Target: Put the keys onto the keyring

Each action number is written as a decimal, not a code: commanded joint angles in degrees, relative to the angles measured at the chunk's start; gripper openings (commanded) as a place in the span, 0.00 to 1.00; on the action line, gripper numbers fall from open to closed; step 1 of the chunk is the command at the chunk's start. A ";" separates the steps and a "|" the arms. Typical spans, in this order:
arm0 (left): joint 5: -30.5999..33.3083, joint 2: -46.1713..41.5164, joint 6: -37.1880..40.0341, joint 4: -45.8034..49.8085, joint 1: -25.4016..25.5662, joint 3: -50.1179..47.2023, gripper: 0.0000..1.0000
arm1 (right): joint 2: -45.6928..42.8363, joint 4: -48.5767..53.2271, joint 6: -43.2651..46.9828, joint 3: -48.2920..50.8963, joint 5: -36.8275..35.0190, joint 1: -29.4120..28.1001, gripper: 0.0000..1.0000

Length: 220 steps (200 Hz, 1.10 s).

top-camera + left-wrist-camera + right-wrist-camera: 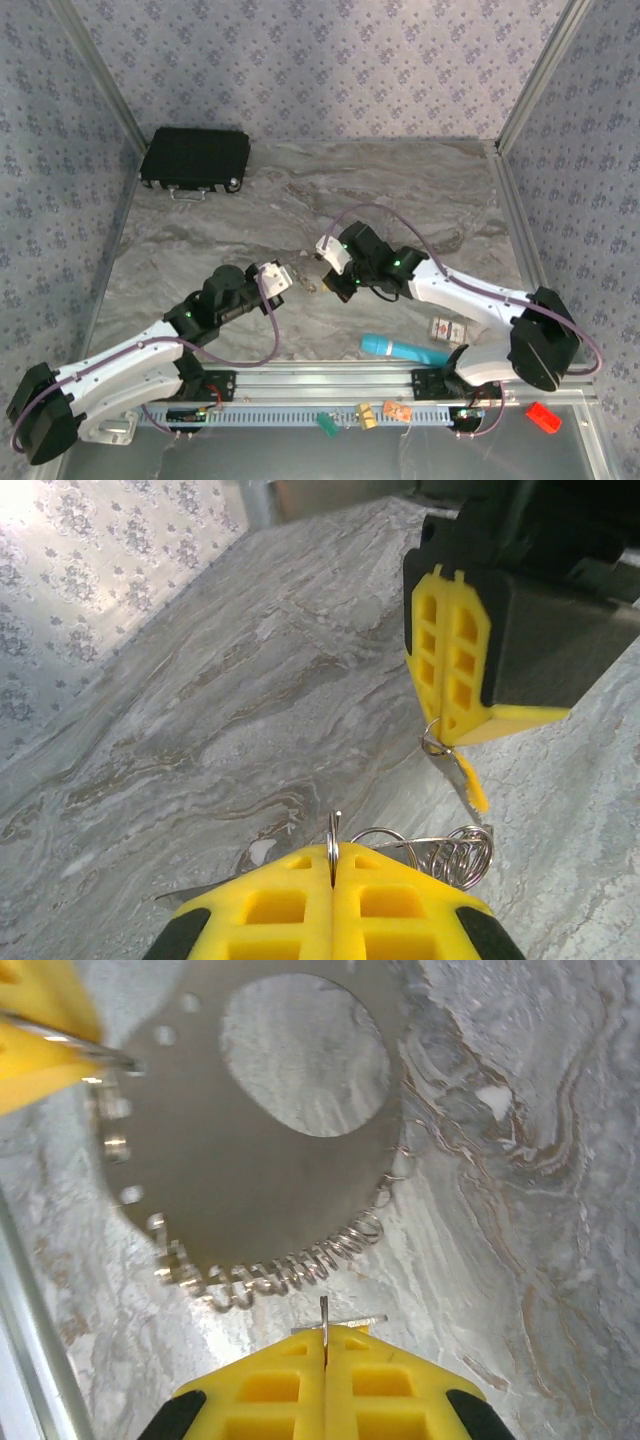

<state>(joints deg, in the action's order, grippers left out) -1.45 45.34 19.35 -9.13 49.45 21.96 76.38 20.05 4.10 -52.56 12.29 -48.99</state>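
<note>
I have both arms meeting over the middle of the bench (400, 190). My left gripper (333, 865) is clamped together on the thin edge of the keyring (200, 1190). It is a flat silvery ring with a big round opening and a wire coil threaded along its rim, held low over the marble between the two arms. My right gripper (445, 720) is pinched tight on a key (476, 792) by the small loop at its top. The key's yellow part and short blade dangle below the fingertips, near the coil and, as far as I can tell, apart from it.

My worry is how little metal each side holds. The key hangs free, so I judge it can swing or twist as I approach and miss the wire. The keyring is gripped by its edge alone, and a push from the key could pivot it or pop it out. The coil could also snag the blade, and the fingertips are close enough to knock together.

The one container I see is a black case (195, 158) at the far left of the bench, well apart. It is shut, so I cannot tell what is in it.
</note>
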 commanded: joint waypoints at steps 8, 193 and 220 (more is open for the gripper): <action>-3.85 -1.36 -0.14 -0.97 -0.39 1.51 0.00 | -3.08 -0.79 5.59 0.99 4.50 -0.61 0.00; -13.05 1.19 11.50 1.74 -0.28 2.84 0.00 | 2.18 10.01 13.11 -8.64 13.52 -2.34 0.00; -13.55 1.35 11.67 2.17 -0.19 3.00 0.00 | 2.80 9.59 13.30 -9.27 13.55 -2.38 0.00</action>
<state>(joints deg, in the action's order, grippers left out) -12.97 46.35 29.69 -7.03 49.23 22.48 78.28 28.53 16.01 -59.51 24.56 -51.03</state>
